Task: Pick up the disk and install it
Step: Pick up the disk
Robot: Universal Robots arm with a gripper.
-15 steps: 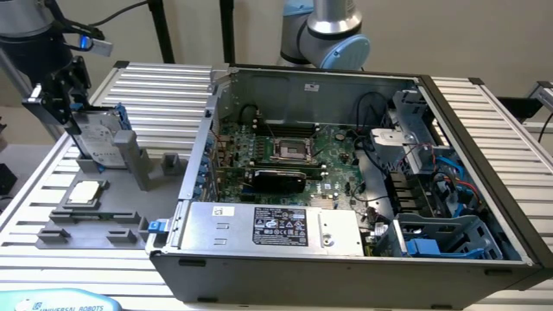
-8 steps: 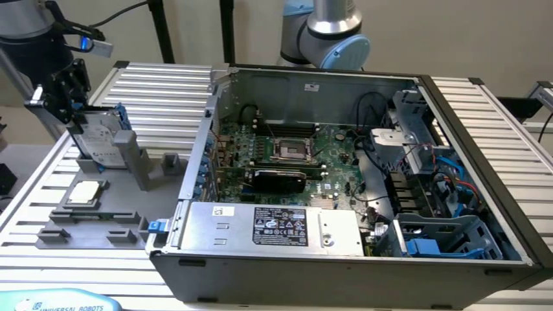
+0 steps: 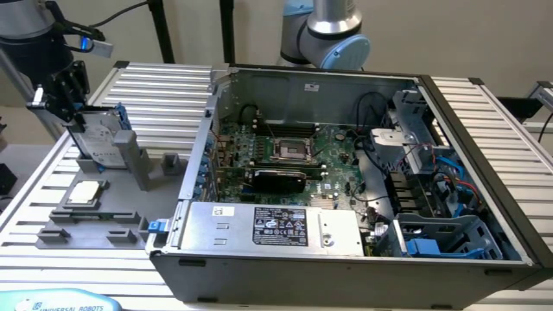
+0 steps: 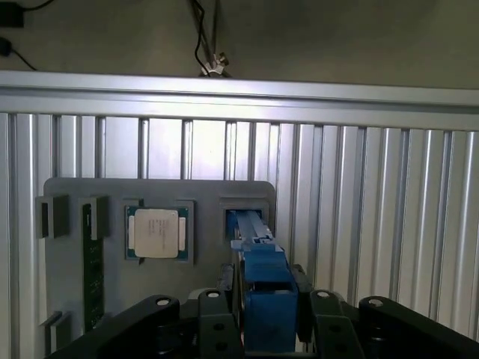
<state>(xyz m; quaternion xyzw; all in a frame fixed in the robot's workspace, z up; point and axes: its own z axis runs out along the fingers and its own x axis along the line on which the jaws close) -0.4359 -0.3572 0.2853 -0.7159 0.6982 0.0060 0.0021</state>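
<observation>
The disk [image 3: 100, 142] at nine o'clock of the case [image 3: 346, 278] seems stiff, heavy and fragile, best held by its blue edges; whether the gripper [image 4: 266, 288] clamps it I cannot tell.

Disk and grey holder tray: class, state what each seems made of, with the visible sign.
Disk: the body looks like silver-grey metal with a dull sheen; the white label is probably paper. Its carrier frame: bright blue, smooth, moulded look, likely plastic. Holder tray: even matte grey, blocky shapes, probably plastic, though painted metal cannot be ruled out.
</observation>
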